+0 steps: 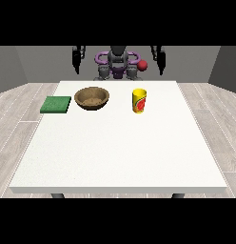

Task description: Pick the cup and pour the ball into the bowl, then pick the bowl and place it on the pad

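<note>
The large white rectangular tabletop [117,152] carries three items along its far half, near the robot. The yellow cylindrical cup with a red label [139,101] stands upright right of centre; its upper inside is visible from this angle, and the red ball is in the air above it, not in the cup. The round brown wooden bowl [92,98] sits upright left of centre, near the cup but not touching it. The flat green square pad [56,104] lies at the tabletop's left edge, just beside the bowl and apart from it. The robot's dark torso with purple rings [118,63] stands behind the far edge. The hand at the view's left [78,58] hangs raised beside the torso, above and behind the tabletop, well apart from every item. The hand at the view's right [159,57] hangs likewise on the opposite side. Both hands hold nothing; whether their fingers are apart or together cannot be told at this distance.
</note>
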